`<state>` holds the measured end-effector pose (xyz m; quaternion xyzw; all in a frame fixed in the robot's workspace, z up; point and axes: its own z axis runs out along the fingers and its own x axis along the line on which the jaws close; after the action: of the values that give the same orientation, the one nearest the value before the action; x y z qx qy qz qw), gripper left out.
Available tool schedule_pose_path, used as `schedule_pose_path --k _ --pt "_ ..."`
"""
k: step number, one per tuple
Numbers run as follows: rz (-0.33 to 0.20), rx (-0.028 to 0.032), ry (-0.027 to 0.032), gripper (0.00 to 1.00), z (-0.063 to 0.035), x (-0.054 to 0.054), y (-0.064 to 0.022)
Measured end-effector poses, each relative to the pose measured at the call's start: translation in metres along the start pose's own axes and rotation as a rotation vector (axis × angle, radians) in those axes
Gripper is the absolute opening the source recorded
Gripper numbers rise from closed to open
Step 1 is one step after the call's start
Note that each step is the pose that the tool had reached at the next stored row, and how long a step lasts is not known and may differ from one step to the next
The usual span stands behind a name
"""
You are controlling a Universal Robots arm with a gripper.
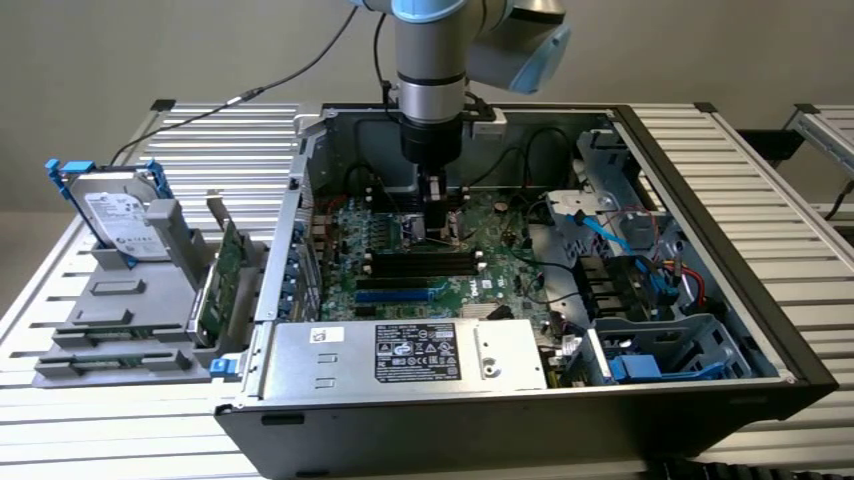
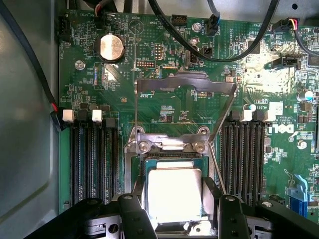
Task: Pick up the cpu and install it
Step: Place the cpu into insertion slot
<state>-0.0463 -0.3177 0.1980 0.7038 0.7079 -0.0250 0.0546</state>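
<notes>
One grey-and-blue robot arm (image 1: 430, 80) reaches straight down into the open black computer case (image 1: 727, 230), which lies on the slatted aluminium tabletop (image 1: 107, 440).

Pincer (image 1: 434, 212): low over the green motherboard (image 1: 400, 275), at the far end of the board in the exterior view.

Wrist view: the pincer (image 2: 180, 213) is clenched on the small flat square cpu with a silvery-grey metal top plate (image 2: 174, 191). The two black fingers (image 2: 132, 214) lie tight against its opposite edges.

Cpu position: directly over the dark socket opening, just beside the silver hinge bracket with two screws (image 2: 169, 145). Cannot tell whether it is seated in the socket or just above it.

The bare-metal socket load plate (image 2: 185, 82) is swung open, away from the socket. Its thin wire lever (image 2: 222, 122) stands raised alongside.

Black memory slots (image 2: 94, 159) run on either side of the socket. A round silver coin cell (image 2: 110, 47) sits on the motherboard (image 2: 164, 107), beyond the open plate.

Exterior view's left, outside the case: a big silver hard drive with white label and blue brackets (image 1: 118, 215) stands in a grey plastic holder (image 1: 127, 300), well apart from the pincer. A silver power-supply box with a black label (image 1: 400, 355) fills the near end of the case.
</notes>
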Motion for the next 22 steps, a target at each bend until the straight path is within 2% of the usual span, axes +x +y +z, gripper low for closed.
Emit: schedule_pose_path --k 22 --pt "0.039 0.0043 -0.0015 0.55 0.0017 0.0008 -0.0002"
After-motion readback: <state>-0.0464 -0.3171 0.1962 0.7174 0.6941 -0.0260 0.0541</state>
